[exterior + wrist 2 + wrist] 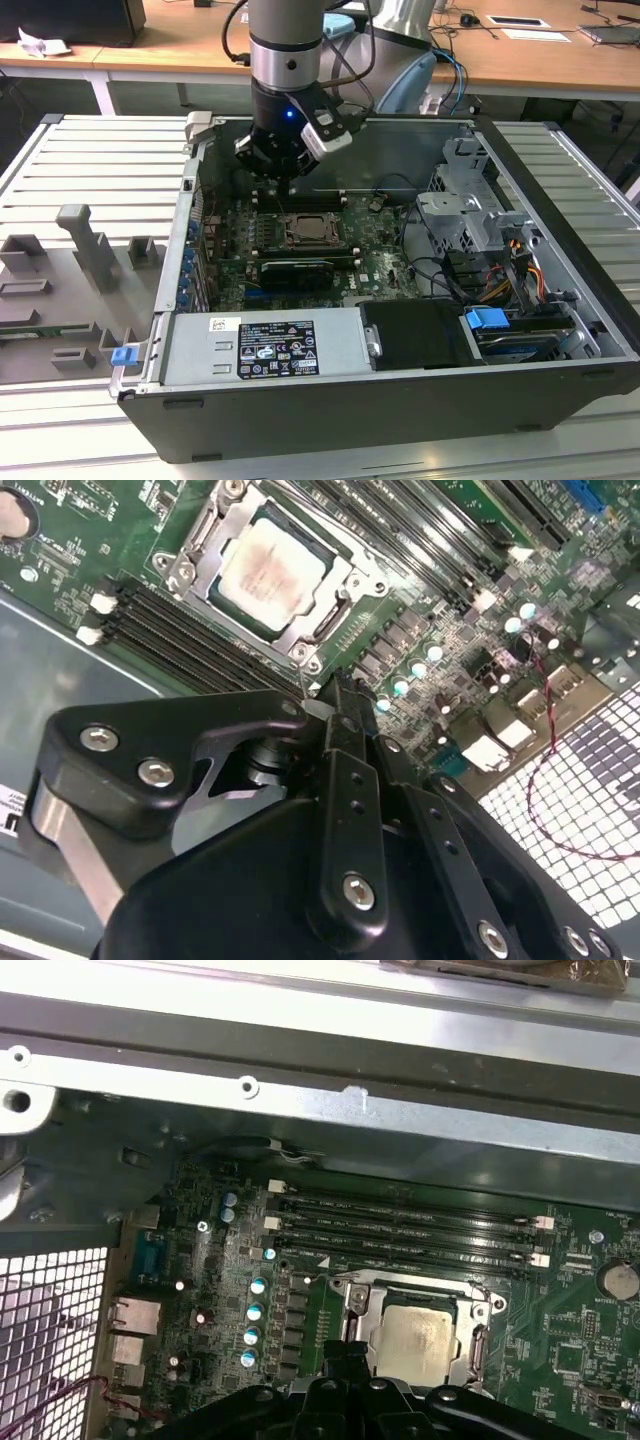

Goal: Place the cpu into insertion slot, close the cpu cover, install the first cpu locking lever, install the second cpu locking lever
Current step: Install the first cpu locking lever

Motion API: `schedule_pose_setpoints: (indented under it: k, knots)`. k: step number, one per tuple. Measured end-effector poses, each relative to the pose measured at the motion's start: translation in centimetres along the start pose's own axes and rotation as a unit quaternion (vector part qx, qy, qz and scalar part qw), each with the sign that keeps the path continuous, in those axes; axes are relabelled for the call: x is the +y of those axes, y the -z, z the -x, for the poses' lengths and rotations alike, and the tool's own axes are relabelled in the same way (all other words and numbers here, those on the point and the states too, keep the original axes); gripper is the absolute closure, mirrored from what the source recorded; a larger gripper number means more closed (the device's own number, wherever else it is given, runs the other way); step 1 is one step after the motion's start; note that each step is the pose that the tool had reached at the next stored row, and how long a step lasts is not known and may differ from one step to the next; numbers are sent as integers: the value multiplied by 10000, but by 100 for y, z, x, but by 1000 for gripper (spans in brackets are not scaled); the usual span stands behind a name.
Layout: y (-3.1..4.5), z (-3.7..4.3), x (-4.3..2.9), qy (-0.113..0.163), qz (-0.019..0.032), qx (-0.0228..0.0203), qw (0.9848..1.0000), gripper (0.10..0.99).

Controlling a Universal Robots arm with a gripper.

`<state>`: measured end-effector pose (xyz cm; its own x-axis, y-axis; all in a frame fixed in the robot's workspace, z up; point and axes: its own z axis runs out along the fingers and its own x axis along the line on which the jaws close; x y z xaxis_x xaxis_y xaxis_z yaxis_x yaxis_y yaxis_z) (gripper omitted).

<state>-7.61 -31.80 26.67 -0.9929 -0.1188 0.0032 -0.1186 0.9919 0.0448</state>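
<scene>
The cpu [268, 570] [415, 1338] [312, 233], a pale silvery square, lies flat in the insertion slot [222, 600] on the green board. The cpu cover [300, 632] [420, 1292], a thin metal frame, lies down around the chip's edges. In the second wrist view a thin metal bar runs along one side of the socket. My gripper [335, 692] [350, 1352] [287, 185] hangs just above the board beside the socket, toward the memory slots. Its fingers are shut together, with nothing visible between them.
Long black memory slots [410, 1225] [190, 630] run beside the socket. A black graphics card [296, 270] lies in front of it in the exterior view. The case wall [330, 1110], a drive cage [470, 215] and loose cables [440, 270] surround the board.
</scene>
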Motion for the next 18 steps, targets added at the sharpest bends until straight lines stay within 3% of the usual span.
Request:
schedule_pose_setpoints:
  k: [2,4,6,8,12,14,17,18]
  knots:
    - [-13,-45,8,-68,1,-10,10000,980]
    - [-23,-187,25,-66,14,-58,10000,980]
    - [-44,-261,39,-64,12,-108,9999,980]
    - [-52,-275,59,-64,11,-106,9999,980]
    - [-73,-275,195,-64,12,-107,9999,980]
    - [-77,-273,230,-64,11,-107,9999,980]
    - [-78,-272,233,-64,11,-107,9999,980]
    - [-79,-226,230,-84,10,-108,9999,980]
